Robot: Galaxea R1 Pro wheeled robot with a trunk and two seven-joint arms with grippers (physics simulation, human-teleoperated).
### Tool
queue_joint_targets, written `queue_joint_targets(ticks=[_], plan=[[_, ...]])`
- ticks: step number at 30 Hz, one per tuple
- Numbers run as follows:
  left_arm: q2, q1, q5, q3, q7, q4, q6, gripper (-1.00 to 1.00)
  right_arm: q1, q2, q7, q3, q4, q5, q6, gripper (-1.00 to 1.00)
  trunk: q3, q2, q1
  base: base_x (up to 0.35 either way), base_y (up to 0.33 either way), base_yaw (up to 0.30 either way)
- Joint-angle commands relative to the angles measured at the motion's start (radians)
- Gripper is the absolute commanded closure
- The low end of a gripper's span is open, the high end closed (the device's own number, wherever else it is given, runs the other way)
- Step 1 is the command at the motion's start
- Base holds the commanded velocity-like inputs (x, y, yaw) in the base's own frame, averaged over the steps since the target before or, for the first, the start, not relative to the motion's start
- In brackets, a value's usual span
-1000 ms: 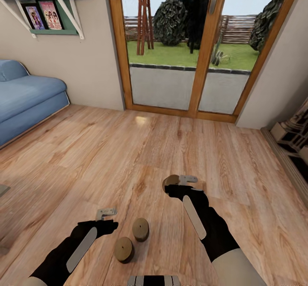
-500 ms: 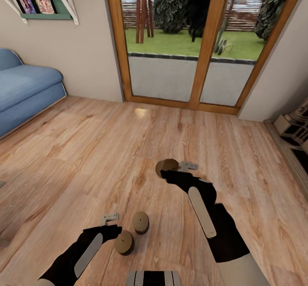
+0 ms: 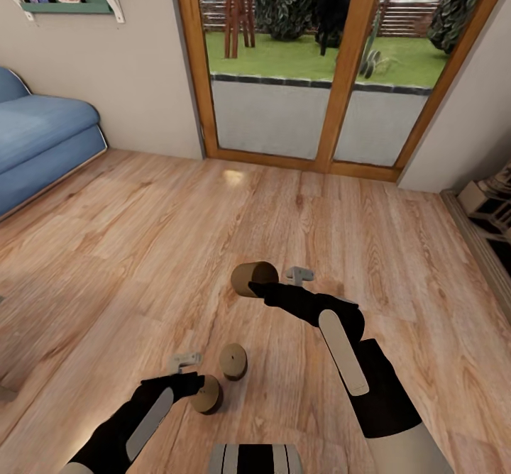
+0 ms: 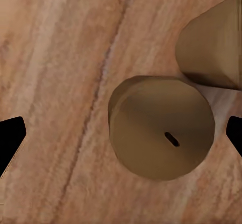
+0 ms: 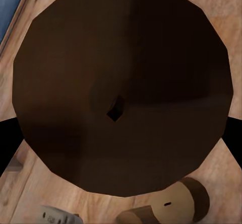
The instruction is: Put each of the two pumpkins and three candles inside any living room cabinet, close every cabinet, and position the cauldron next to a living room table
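Three candles are in play on the wooden floor. One candle is clamped between the fingers of the right gripper and carried on its side above the boards, flat end toward the wrist; in the right wrist view that end sits close before the lens, with the dark finger tips at its two flanks, consistent with a firm pinch across the cylinder's width. Two remaining candles rest on the floor near the robot's base: the nearer candle lies at the tip of the left gripper, and the farther candle stands just beside it. In the left wrist view the fingers are spread wide, their black tips at opposite edges, with the nearer candle between them and the second beyond; this straddling pose is probably chosen so that closing would grip the candle across its round side. Judged from this arrangement, one candle is secured and a second pick is being set up. Glass doors to the garden lie ahead, and a grey fireplace stands at the robot's right.
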Motion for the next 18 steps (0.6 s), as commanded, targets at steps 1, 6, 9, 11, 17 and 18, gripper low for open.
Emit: queue_joint_targets(ticks=[1,6,9,11,17,18], plan=[[0.001,-0.001,0.005,-0.008,0.007,-0.003,0.001,-1.00,-0.001,0.000,-0.004,0.000,-0.001,-0.006,0.004,1.00,-0.001,0.000,0.000,0.000,0.000,0.000],[-0.022,-0.001,-0.010,-0.014,0.000,-0.003,0.000,-1.00,-0.001,0.000,-0.004,0.001,-0.001,-0.005,0.004,1.00,-0.005,-0.001,0.000,0.000,0.000,0.000],[-0.034,-0.001,-0.024,-0.015,0.000,-0.003,0.000,-1.00,-0.001,0.000,-0.004,0.001,-0.002,-0.005,0.004,1.00,-0.016,-0.001,0.002,0.000,0.000,0.000],[-0.038,-0.001,-0.038,-0.015,0.001,-0.003,0.000,-1.00,-0.001,0.000,-0.004,0.001,-0.002,-0.005,0.004,1.00,-0.024,-0.002,0.003,0.000,0.000,0.000],[-0.042,-0.001,-0.046,-0.014,0.005,-0.003,0.000,-1.00,-0.001,0.000,-0.004,0.001,-0.002,-0.005,0.004,1.00,-0.036,-0.002,0.004,0.000,0.000,0.000],[-0.042,-0.001,-0.046,-0.014,0.005,-0.003,0.000,-1.00,-0.001,0.000,-0.004,0.001,-0.002,-0.005,0.004,1.00,-0.039,-0.003,0.004,0.000,0.000,0.000]])
